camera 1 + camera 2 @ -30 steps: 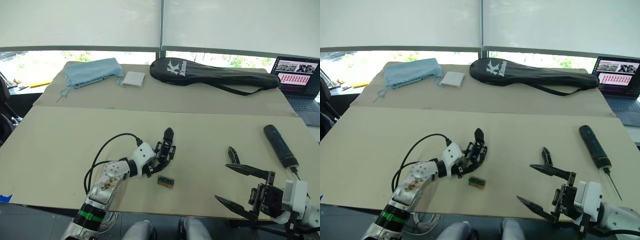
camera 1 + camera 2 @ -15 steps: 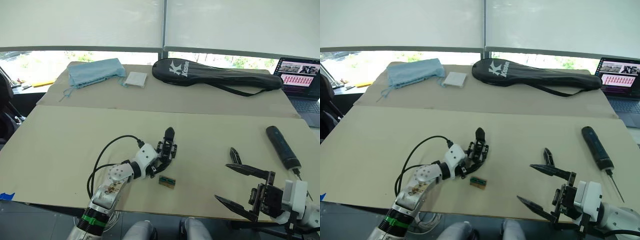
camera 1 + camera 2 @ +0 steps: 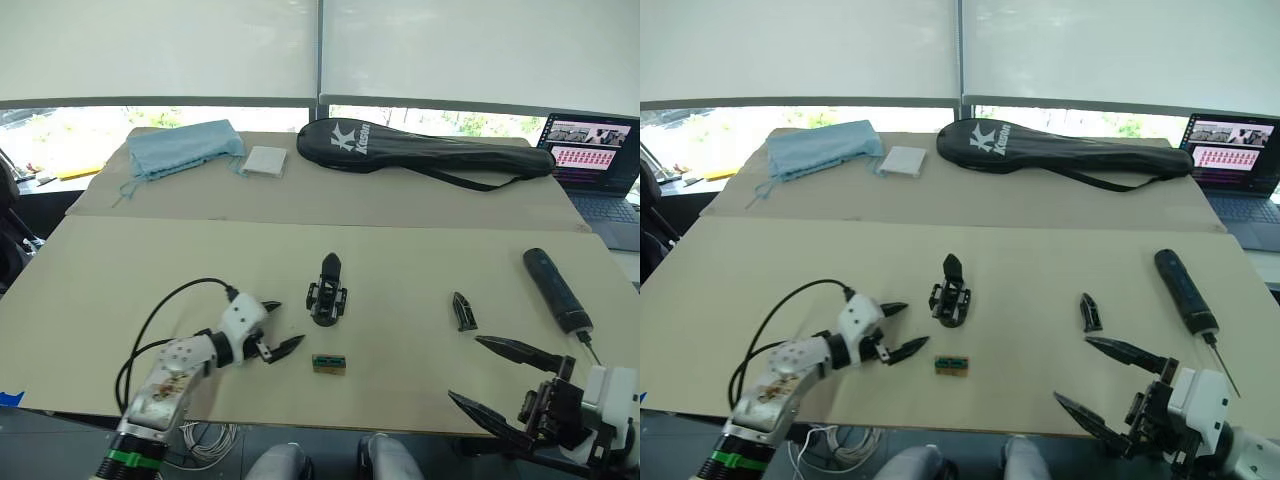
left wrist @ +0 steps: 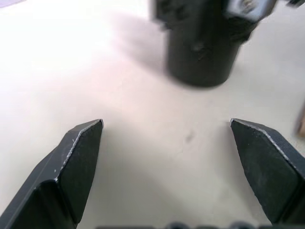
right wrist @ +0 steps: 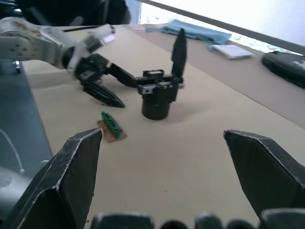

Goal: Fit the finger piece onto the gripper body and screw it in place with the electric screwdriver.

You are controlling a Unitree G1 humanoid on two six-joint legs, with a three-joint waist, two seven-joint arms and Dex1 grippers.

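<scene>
1. Our left gripper (image 3: 272,328) is spread wide and empty, as is our right gripper (image 3: 510,380).
2. The finger piece (image 3: 461,310) lies toward the table's (image 3: 120,270) right edge, the gripper body (image 3: 328,292) mid-table.
3. The piece looks light, rigid and slippery; we would pinch its wider base.

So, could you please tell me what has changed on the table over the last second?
The left pincer has let go of the gripper body and drawn back toward the robot, open; the body now stands free on the table. The right pincer has also pulled back slightly, open as before. The finger piece and electric screwdriver have not moved; the small green block has turned slightly.
</scene>
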